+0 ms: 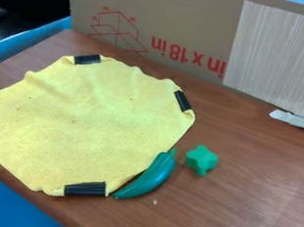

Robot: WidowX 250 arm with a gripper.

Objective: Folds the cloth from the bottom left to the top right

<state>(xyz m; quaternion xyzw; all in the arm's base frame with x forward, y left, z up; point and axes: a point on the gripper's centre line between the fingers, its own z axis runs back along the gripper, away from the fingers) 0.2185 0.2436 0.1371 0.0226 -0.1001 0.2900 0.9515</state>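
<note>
The yellow, black-patched fabric cloth (82, 120) lies spread on the brown wood-grained counter (254, 186), beside a curved green toy pepper (153, 176). I cannot tell the hand's state or its place relative to them.

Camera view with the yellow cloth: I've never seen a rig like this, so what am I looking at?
This picture comes from a fixed camera looking down at a slant. The machine is a black robot arm with a two-finger gripper; whether it holds anything, I can't tell from here. On the brown table lies a yellow cloth, spread out, with black strips at its edge. Along its lower right edge lies a green pepper-shaped object, with a small green star-like piece to its right. Behind stands cardboard.
</note>
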